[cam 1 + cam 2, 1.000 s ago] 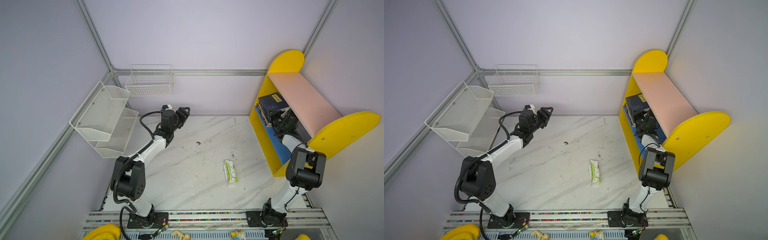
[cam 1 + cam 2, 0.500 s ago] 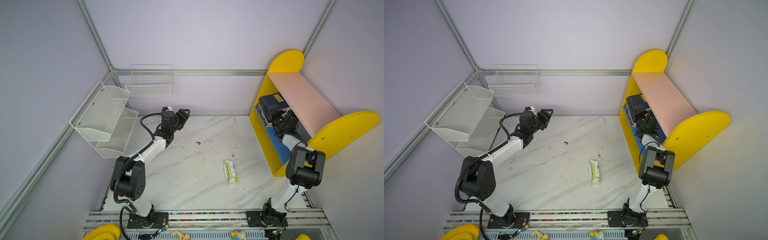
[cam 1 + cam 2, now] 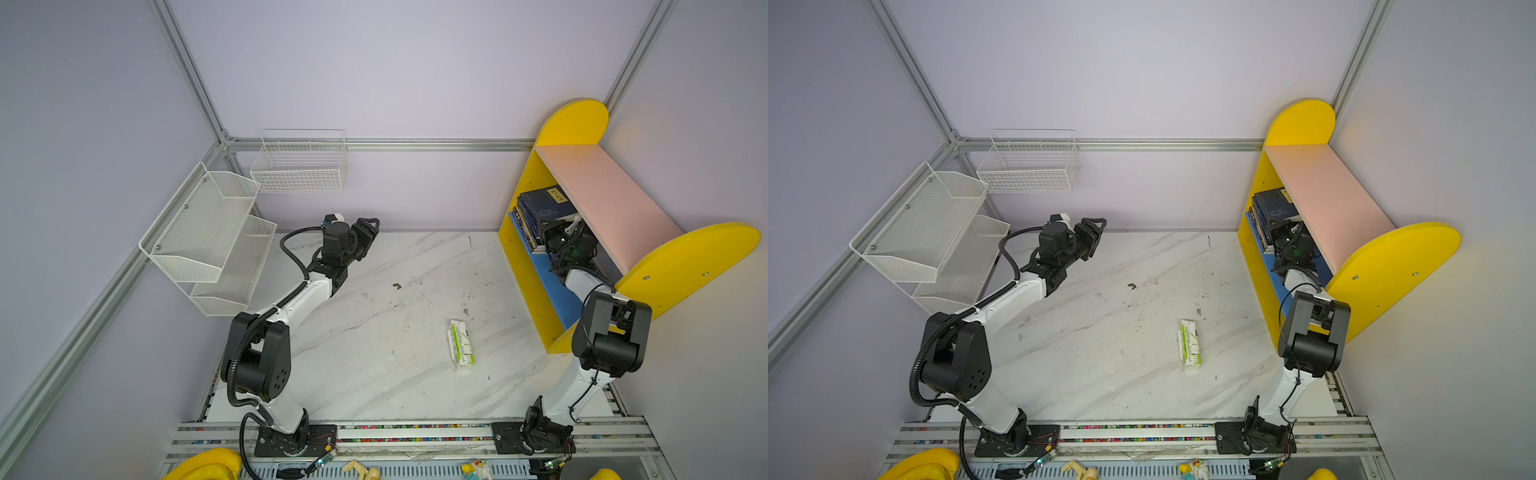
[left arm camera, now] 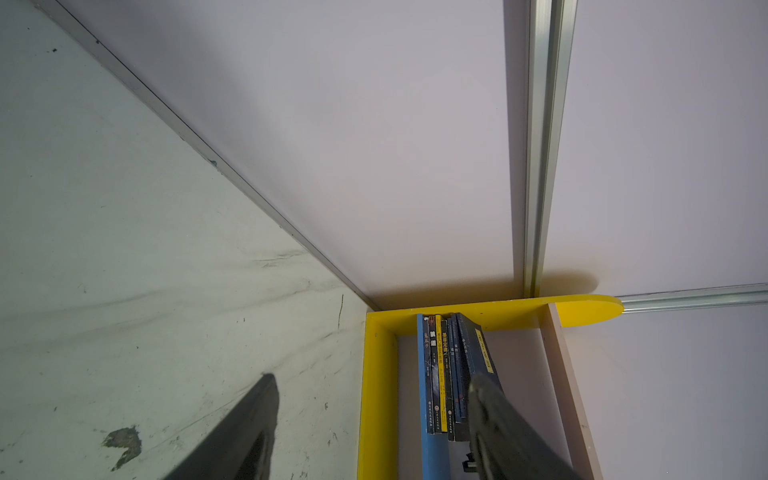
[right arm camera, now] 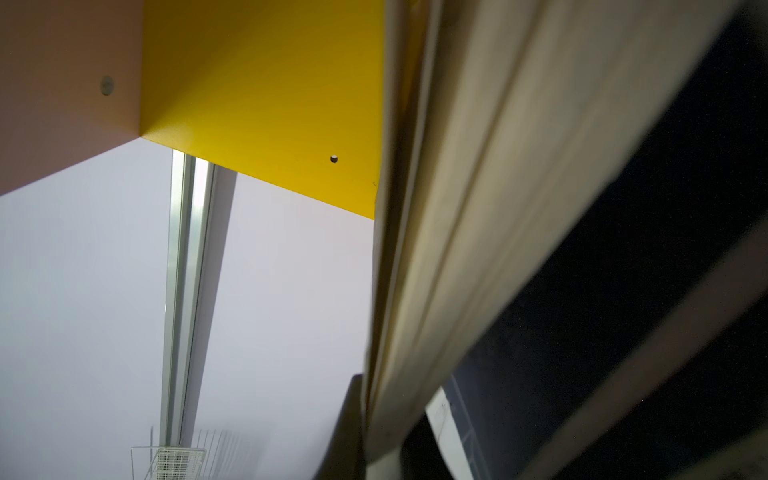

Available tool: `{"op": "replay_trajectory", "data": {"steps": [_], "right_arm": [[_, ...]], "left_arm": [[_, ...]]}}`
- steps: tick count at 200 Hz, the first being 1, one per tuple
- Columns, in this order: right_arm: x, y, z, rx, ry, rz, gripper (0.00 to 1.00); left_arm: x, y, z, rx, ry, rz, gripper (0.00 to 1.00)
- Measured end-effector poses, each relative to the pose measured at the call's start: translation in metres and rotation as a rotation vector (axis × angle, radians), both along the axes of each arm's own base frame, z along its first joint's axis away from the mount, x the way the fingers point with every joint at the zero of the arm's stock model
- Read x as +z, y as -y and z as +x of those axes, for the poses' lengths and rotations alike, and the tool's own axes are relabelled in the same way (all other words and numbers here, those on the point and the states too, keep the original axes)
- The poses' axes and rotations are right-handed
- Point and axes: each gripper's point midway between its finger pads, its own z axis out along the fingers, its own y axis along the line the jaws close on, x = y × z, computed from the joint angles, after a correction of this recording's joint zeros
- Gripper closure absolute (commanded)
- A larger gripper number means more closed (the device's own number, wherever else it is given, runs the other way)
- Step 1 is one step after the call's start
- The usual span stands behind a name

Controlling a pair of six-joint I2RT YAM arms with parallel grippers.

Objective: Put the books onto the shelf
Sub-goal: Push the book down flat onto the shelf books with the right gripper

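Apparently the last step is in hand: the books (image 3: 540, 205) lie in a stack on the blue lower board of the shelf (image 3: 615, 199), at the right of both top views, with the right fingers (image 5: 352, 419) closed on the top one. The left fingers (image 4: 249, 419) hang apart and empty, centre-left; the next move, I judge, calls for letting the top book down onto the stack, then withdrawing cleanly.

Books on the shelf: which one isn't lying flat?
The top navy book with the yellow title label; it slants upward, while the other books beneath it lie flat.

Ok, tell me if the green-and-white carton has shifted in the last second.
No. The carton sits unchanged, judged against the shelf's near yellow foot.
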Motion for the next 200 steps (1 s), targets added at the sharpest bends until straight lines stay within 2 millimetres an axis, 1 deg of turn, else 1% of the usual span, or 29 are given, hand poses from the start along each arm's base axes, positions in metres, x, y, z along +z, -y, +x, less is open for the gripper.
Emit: {"op": "replay_trajectory", "data": {"steps": [61, 75, 86, 100, 122, 135, 142, 157, 186, 200], "right_arm": [[-0.001, -0.003, -0.002, 0.018, 0.020, -0.005, 0.98], [-0.001, -0.003, -0.002, 0.016, 0.021, -0.004, 0.91], [-0.002, -0.003, -0.002, 0.012, 0.018, 0.001, 0.88], [-0.005, -0.001, -0.002, 0.001, 0.004, 0.010, 0.80], [-0.012, 0.002, -0.002, -0.017, -0.028, 0.024, 0.79], [-0.016, 0.003, -0.002, -0.026, -0.049, 0.029, 0.73], [-0.018, 0.004, -0.003, -0.030, -0.058, 0.032, 0.72], [-0.016, 0.004, -0.002, -0.033, -0.057, 0.034, 0.68], [-0.010, 0.005, 0.000, -0.036, -0.062, 0.049, 0.56], [-0.009, 0.005, 0.000, -0.038, -0.068, 0.059, 0.52]], "left_arm": [[0.000, 0.001, 0.000, -0.004, -0.002, -0.004, 0.29], [0.000, 0.001, 0.000, -0.005, -0.003, -0.008, 0.29], [0.000, 0.001, -0.001, -0.006, -0.004, -0.008, 0.29], [0.000, 0.001, -0.001, -0.007, -0.004, -0.009, 0.29], [-0.002, 0.002, -0.001, -0.012, -0.008, -0.009, 0.29], [-0.006, 0.002, -0.002, -0.013, -0.016, -0.007, 0.29], [-0.008, 0.002, -0.003, -0.014, -0.023, -0.006, 0.29], [-0.009, 0.002, -0.003, -0.015, -0.025, -0.007, 0.29], [-0.008, 0.003, -0.003, -0.019, -0.027, -0.014, 0.29], [-0.008, 0.003, -0.003, -0.021, -0.028, -0.016, 0.29]]}}
